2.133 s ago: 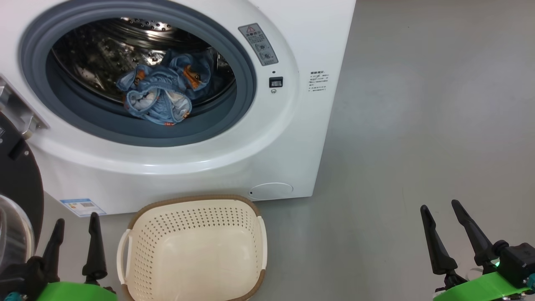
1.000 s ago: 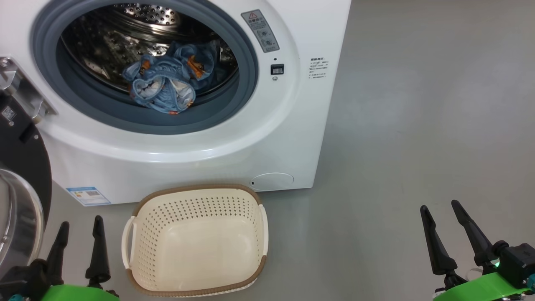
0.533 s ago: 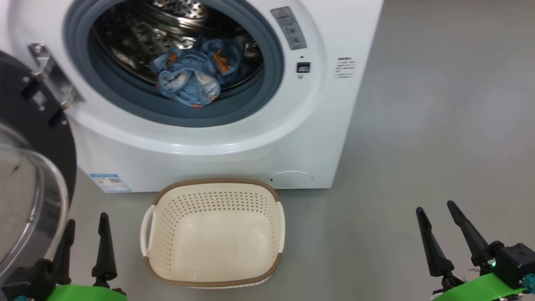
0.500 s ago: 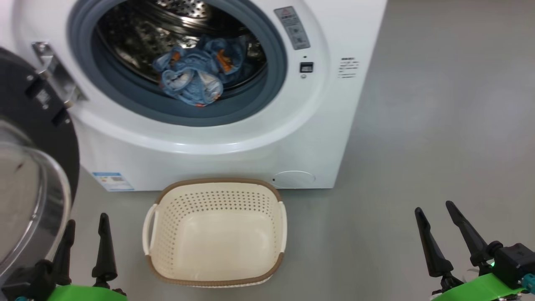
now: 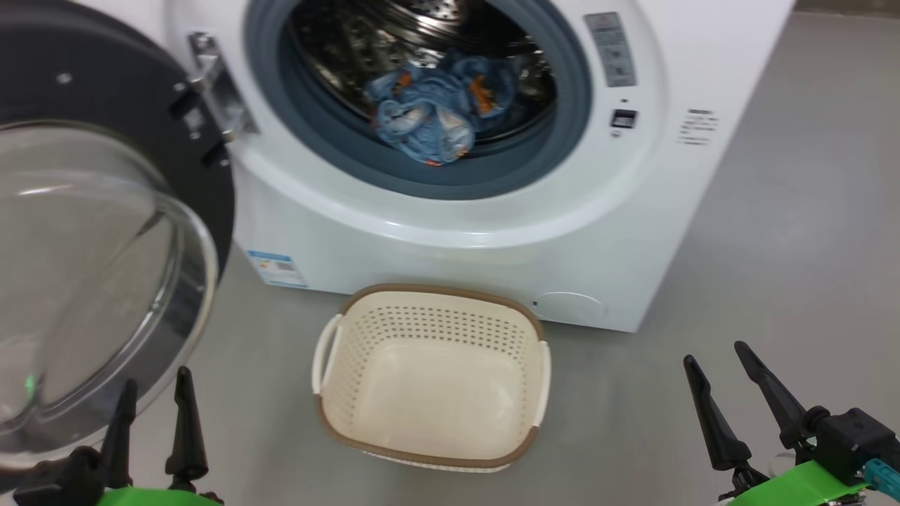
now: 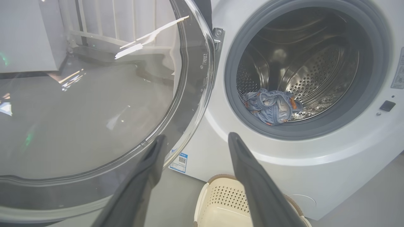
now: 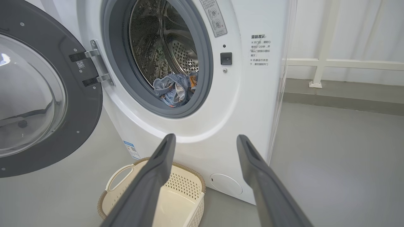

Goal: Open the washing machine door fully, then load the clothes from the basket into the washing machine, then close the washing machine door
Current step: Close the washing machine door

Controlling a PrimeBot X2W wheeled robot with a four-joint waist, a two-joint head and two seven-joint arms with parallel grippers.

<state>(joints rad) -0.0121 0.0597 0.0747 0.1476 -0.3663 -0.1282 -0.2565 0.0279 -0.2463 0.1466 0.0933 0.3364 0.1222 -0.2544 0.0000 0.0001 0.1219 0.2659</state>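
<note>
Door position decided everything: the washing machine door (image 5: pixel 98 246) hung wide open on its metal hinge (image 5: pixel 214 98) at the left of the washing machine (image 5: pixel 492 239). Its inner face and bulging glass were turned toward the robot. The free edge, opposite the hinge, reached down and leftward. The left gripper (image 5: pixel 156 379) sat just beside that lower rim, fingers spread apart and holding nothing. Whether a finger grazed the rim could not be told.

Further right, the clothes (image 5: pixel 432 116) lay bunched inside the drum, behind the grey-blue gasket (image 5: pixel 562 140). The basket (image 5: pixel 436 292) sat on the floor just before the machine's front, and nothing could be seen in it. Loading therefore looked done, leaving only the closing.

The right gripper (image 5: pixel 717 358), also spread and empty, was well apart from the door, beyond the basket on the far side. The left arm seemed the nearer one by a wide margin. Closing would likely call for a push on the outer face near the free edge. That push would swing the door rightward around the hinge toward the opening. Since the gripper faced the inner side, it would probably need to get round the rim first.
</note>
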